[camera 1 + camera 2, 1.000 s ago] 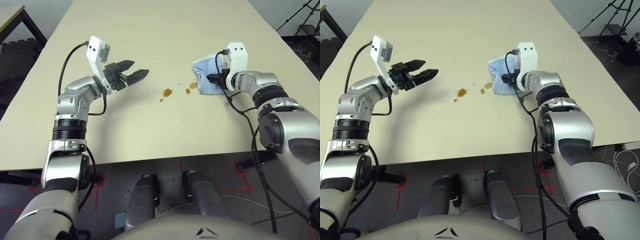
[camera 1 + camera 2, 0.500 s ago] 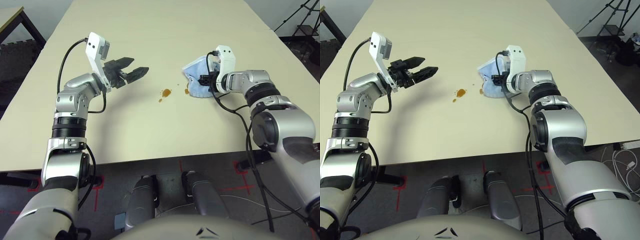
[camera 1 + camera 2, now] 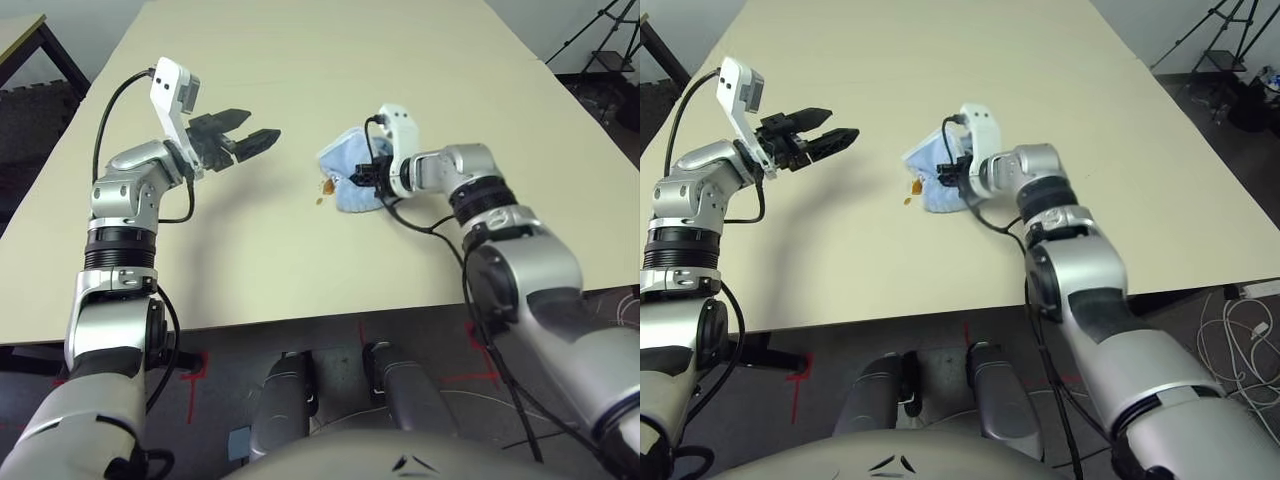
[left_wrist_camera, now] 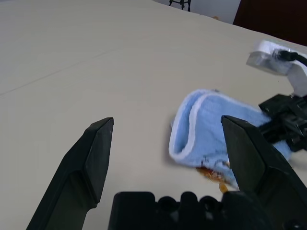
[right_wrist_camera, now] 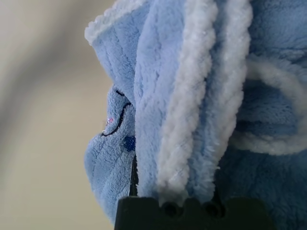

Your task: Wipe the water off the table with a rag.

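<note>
Eye views: the rag point(image 3: 352, 172) lies bunched on the table point(image 3: 300, 60), partly over the water point(image 3: 327, 186), and is clamped in the right gripper point(image 3: 368, 178). The left gripper point(image 3: 250, 138) is held open and empty, well apart.

Left wrist view: the cloth is judged soft, light and floppy; a bunched fold is the best hold.

Right wrist view: a small dark stitched mark is seen; no writing can be read.

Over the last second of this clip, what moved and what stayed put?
The right tool, shut on the rag, dragged it leftward across the table, over the drops nearest it; the rag now reaches the last brown drops. The left tool stayed open, raised above the table, holding nothing.
</note>
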Action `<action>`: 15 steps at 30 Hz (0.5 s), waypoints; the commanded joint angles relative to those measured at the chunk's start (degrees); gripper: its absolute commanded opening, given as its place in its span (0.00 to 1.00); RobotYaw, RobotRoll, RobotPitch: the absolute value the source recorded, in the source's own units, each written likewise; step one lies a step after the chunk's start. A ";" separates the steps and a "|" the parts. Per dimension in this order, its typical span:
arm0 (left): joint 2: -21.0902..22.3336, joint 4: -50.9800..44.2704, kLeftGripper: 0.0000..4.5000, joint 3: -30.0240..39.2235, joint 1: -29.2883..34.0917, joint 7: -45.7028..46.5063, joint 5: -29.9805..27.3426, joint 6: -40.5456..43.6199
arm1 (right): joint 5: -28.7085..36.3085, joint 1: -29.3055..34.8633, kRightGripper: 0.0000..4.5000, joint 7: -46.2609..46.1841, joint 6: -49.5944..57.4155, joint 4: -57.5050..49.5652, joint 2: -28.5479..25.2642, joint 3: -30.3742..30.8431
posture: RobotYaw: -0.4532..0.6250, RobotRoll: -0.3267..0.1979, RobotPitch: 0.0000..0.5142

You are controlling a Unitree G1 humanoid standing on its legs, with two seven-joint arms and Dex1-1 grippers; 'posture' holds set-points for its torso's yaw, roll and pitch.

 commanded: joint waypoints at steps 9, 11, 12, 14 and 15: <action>0.06 1.54 1.00 0.14 -0.66 -0.25 0.94 -0.73 | 1.06 5.37 0.01 -3.67 5.09 -5.33 8.89 4.28 | 0.28 0.62 0.27; 0.06 1.50 1.00 0.19 -0.61 -0.12 0.94 -0.76 | 0.30 5.17 0.01 -4.39 3.21 -4.13 8.41 4.32 | 0.28 0.62 0.27; 0.06 1.45 1.00 0.21 -0.56 -0.07 0.93 -0.77 | 0.03 4.79 0.01 -4.99 1.98 -3.07 7.91 3.96 | 0.28 0.62 0.27; 0.07 1.35 1.00 0.26 -0.43 0.02 0.90 -0.81 | -0.60 3.24 0.01 -6.73 -2.16 0.43 5.83 2.65 | 0.29 0.62 0.27; 0.09 1.33 1.00 0.29 -0.36 0.06 0.88 -0.84 | -0.64 2.17 0.01 -7.83 -4.28 2.54 4.51 1.62 | 0.29 0.62 0.27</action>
